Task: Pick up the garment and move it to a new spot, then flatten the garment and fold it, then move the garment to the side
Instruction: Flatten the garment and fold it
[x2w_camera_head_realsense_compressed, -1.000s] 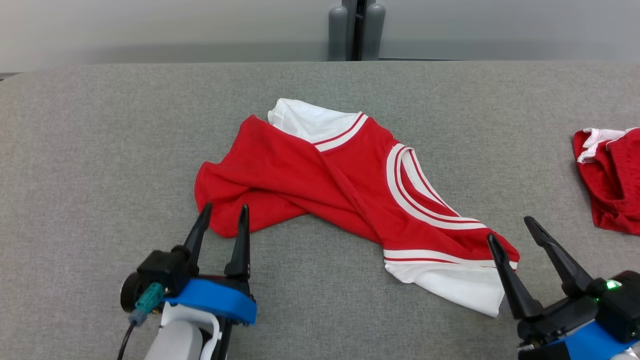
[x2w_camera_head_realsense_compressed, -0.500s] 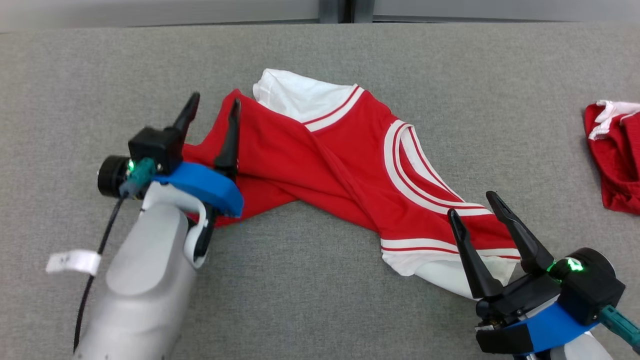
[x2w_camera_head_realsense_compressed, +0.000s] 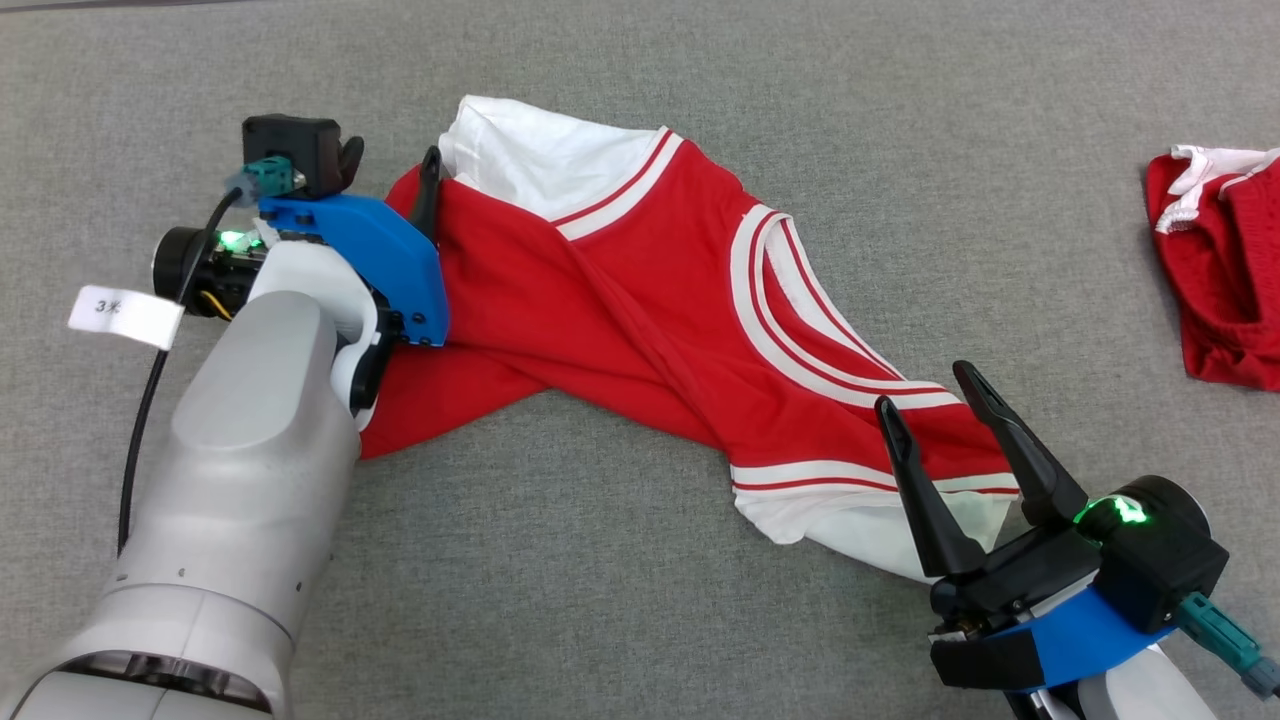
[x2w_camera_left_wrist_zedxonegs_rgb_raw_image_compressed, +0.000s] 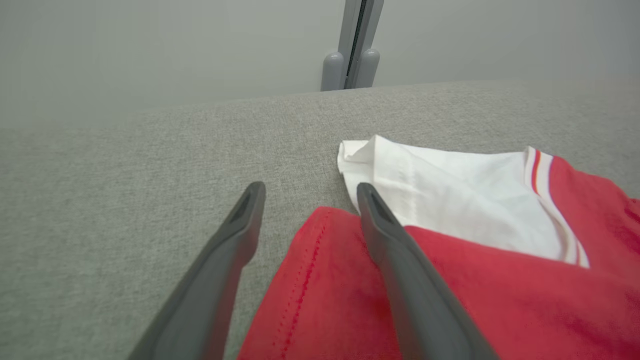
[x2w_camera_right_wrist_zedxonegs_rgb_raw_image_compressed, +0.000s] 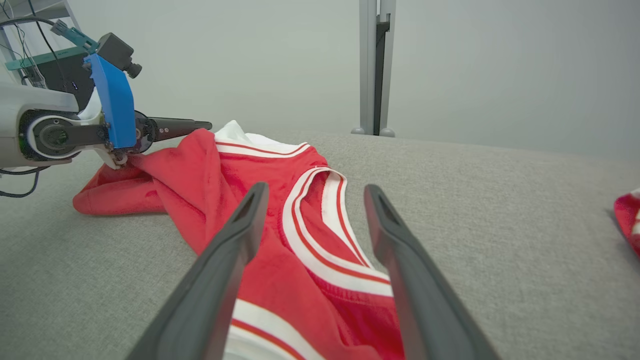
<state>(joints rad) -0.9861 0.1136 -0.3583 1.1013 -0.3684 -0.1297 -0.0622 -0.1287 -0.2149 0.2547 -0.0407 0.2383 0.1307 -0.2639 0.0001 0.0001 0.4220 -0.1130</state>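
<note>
The garment (x2w_camera_head_realsense_compressed: 620, 300) is a red jersey with white sleeves and white-striped trim, lying crumpled on the grey table (x2w_camera_head_realsense_compressed: 600, 580). My left gripper (x2w_camera_head_realsense_compressed: 392, 160) is open at its far left corner. In the left wrist view (x2w_camera_left_wrist_zedxonegs_rgb_raw_image_compressed: 310, 187) the red hem (x2w_camera_left_wrist_zedxonegs_rgb_raw_image_compressed: 305, 280) lies between the fingers, and the right finger rests beside the white sleeve (x2w_camera_left_wrist_zedxonegs_rgb_raw_image_compressed: 450, 190). My right gripper (x2w_camera_head_realsense_compressed: 925, 390) is open over the near right end, above the striped cuff and the near white sleeve (x2w_camera_head_realsense_compressed: 860, 520). The right wrist view (x2w_camera_right_wrist_zedxonegs_rgb_raw_image_compressed: 316, 187) has the striped neckline (x2w_camera_right_wrist_zedxonegs_rgb_raw_image_compressed: 320, 235) between the fingers and the left gripper (x2w_camera_right_wrist_zedxonegs_rgb_raw_image_compressed: 175, 125) at far left.
A second red and white cloth (x2w_camera_head_realsense_compressed: 1220, 290) lies at the table's right edge, also (x2w_camera_right_wrist_zedxonegs_rgb_raw_image_compressed: 630, 215). A grey post (x2w_camera_left_wrist_zedxonegs_rgb_raw_image_compressed: 355, 45) stands behind the table's far edge. A white label (x2w_camera_head_realsense_compressed: 125, 315) hangs from the left arm's cable. Bare table lies in front and left.
The head camera has tilted down. My left arm has reached forward along the garment's left side to its far corner. The right gripper has edged forward over the near sleeve. Both stay open.
</note>
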